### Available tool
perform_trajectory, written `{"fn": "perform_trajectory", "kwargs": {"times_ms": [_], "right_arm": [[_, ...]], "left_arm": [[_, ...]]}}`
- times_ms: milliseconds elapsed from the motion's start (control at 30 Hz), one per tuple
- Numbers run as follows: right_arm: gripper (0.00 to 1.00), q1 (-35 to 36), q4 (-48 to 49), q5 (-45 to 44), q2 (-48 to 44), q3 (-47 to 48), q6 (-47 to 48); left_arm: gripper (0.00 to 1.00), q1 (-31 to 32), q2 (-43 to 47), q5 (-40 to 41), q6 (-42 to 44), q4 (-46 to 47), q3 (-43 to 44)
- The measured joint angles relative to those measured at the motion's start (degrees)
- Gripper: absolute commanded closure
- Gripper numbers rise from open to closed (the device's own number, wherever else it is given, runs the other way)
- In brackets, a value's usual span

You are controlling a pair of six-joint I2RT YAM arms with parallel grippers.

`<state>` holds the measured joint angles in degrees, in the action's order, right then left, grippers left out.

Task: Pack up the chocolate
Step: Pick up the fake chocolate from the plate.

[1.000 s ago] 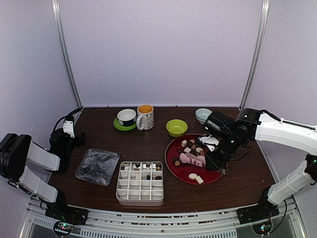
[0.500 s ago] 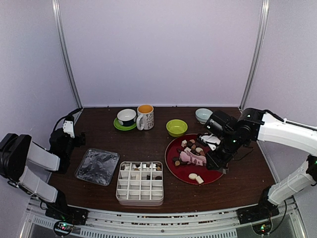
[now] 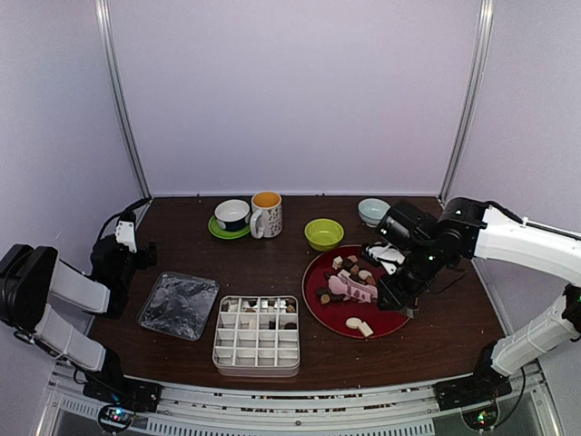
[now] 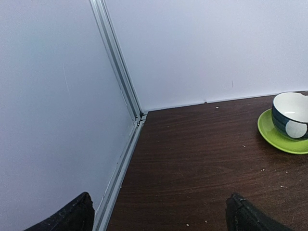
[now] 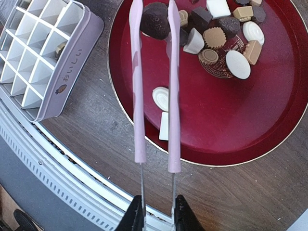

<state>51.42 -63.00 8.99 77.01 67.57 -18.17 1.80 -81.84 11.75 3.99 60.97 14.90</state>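
Observation:
Several pieces of chocolate [image 3: 354,268], dark, tan and cream-white, lie on a red plate [image 3: 390,320]. My right gripper [image 3: 392,296] hovers at the plate's right side, shut on the handle end of pink tongs [image 3: 352,291]. In the right wrist view the gripper [image 5: 157,214] pinches the tongs [image 5: 137,96], whose two tips flank a round dark chocolate [image 5: 155,19] without touching it. Other pieces [image 5: 214,36] lie to its right, with two white ones [image 5: 161,96] under the tongs. The left gripper [image 3: 145,254] rests open by the left wall, and in its wrist view [image 4: 159,214] it holds nothing.
A compartment box [image 3: 257,348] with a few pieces in its back row stands left of the plate, also seen as the box [image 5: 48,48] from the right wrist. Its clear lid [image 3: 179,305] lies further left. Along the back stand a cup on a green saucer [image 3: 231,216], a mug [image 3: 267,213], a green bowl [image 3: 324,233] and a pale bowl [image 3: 371,211].
The right arm has shifted very slightly over the plate with the tongs still in its grip. The left arm has not moved.

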Motion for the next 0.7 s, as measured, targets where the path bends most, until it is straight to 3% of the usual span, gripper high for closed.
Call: {"fn": "perform_trajectory", "kwargs": {"times_ms": [700], "right_arm": [[0.82, 2.3, 10.4, 4.2, 4.6, 0.4, -1.8]], "left_arm": [[0.02, 0.0, 0.0, 0.0, 0.0, 0.0, 0.0]]}}
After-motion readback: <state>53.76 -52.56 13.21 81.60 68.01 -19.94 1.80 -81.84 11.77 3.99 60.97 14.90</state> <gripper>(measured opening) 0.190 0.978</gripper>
